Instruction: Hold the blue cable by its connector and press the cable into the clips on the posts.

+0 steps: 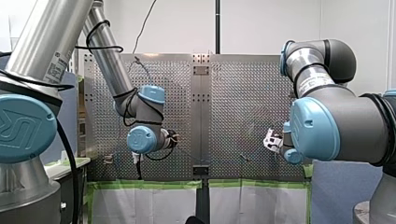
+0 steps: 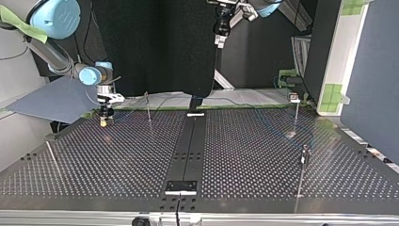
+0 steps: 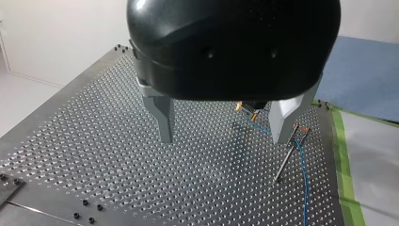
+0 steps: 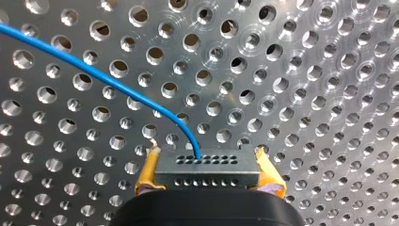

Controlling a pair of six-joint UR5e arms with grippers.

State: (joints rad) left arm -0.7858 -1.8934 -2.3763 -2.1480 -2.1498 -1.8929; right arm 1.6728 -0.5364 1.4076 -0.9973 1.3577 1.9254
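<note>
left wrist view: post (image 3: 284, 158) beside cable (image 3: 304, 179)

In the top view my right gripper (image 2: 104, 117) stands low over the perforated table (image 2: 244, 155) at its far left corner, with a post (image 2: 148, 107) just to its right. The connector (image 4: 207, 169) sits between that gripper's fingers, and the cable (image 4: 94, 75) leads from it away across the table. On the top view's right half one post (image 2: 295, 113) stands at the far edge and another post (image 2: 304, 162) nearer, in front of it. My left gripper (image 3: 223, 139) hangs above the table, a post (image 3: 286, 157) beside one finger.
</note>
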